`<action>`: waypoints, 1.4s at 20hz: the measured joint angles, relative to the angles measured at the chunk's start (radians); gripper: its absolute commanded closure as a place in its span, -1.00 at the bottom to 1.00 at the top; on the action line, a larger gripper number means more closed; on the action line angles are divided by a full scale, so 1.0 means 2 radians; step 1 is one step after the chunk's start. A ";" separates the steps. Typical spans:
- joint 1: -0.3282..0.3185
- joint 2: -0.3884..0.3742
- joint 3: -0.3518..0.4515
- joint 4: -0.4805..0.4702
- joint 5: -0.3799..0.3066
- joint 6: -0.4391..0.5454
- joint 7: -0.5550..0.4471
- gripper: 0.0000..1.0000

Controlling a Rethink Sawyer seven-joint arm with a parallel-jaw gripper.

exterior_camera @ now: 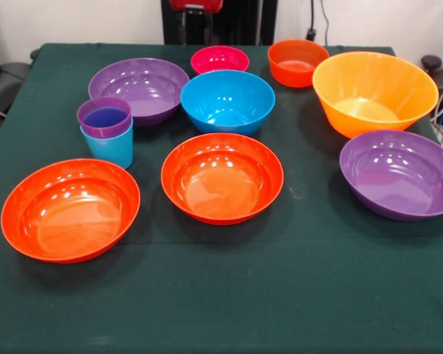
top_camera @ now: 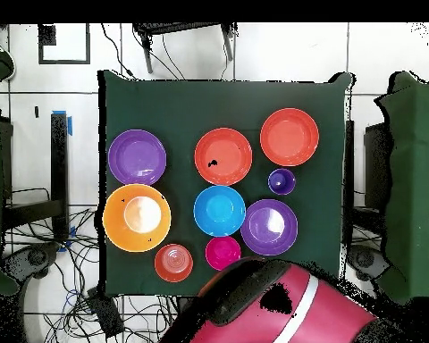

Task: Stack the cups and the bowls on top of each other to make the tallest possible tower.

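Observation:
The purple cup (exterior_camera: 104, 117) sits nested in the light blue cup (exterior_camera: 111, 147) at the left; the pair also shows in the overhead view (top_camera: 281, 181). All bowls stand apart on the green cloth: pink (exterior_camera: 219, 59), small orange (exterior_camera: 297, 62), medium blue (exterior_camera: 227, 100), two orange-red (exterior_camera: 71, 209) (exterior_camera: 222, 177), two purple (exterior_camera: 139, 88) (exterior_camera: 399, 173), large yellow-orange (exterior_camera: 374, 92). The gripper shows at the far edge. The red and black arm (top_camera: 272, 304) lies drawn back at the overhead view's bottom.
The green-clothed table (exterior_camera: 229, 295) has its front strip bare. The robot's pedestal (exterior_camera: 207, 22) stands behind the far edge. Cables (top_camera: 84, 286) lie on the floor beside the table. Dark chairs stand at both sides.

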 measured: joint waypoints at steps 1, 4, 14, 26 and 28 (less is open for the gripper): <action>0.000 0.001 0.000 0.000 0.000 -0.001 0.000 -1.00; 0.001 0.010 0.000 0.000 0.003 -0.012 0.000 -1.00; 0.001 0.037 0.000 0.000 0.004 -0.051 0.000 -1.00; 0.001 0.058 0.000 0.000 0.007 -0.076 0.000 -1.00; 0.001 0.063 0.000 0.000 0.007 -0.085 0.000 -1.00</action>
